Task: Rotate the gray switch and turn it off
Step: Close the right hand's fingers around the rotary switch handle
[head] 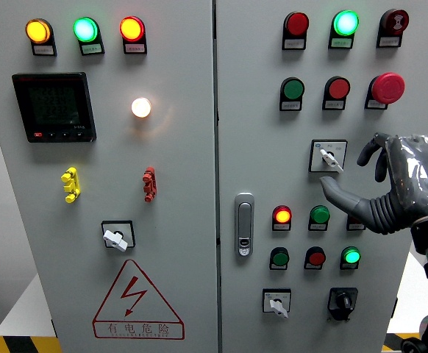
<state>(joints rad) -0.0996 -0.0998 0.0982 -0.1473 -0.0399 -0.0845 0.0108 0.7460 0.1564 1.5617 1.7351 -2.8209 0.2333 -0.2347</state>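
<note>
A gray rotary switch (pixel 329 156) sits on a white square plate in the right half of the cabinet, its knob pointing down and to the right. My right hand (pixel 345 172), in a dark gray glove, hovers just to the right of it. The thumb (pixel 339 195) reaches out below the switch and the curled fingers (pixel 379 154) hang beside it, with nothing between them. No part of the hand touches the knob. My left arm does not show.
Two more gray rotary switches (pixel 116 237) (pixel 276 303) and a black one (pixel 342 301) sit lower on the panel. Lit lamps and red and green push buttons surround the hand, with a red mushroom button (pixel 387 88) above it. A door handle (pixel 244 224) is mid-panel.
</note>
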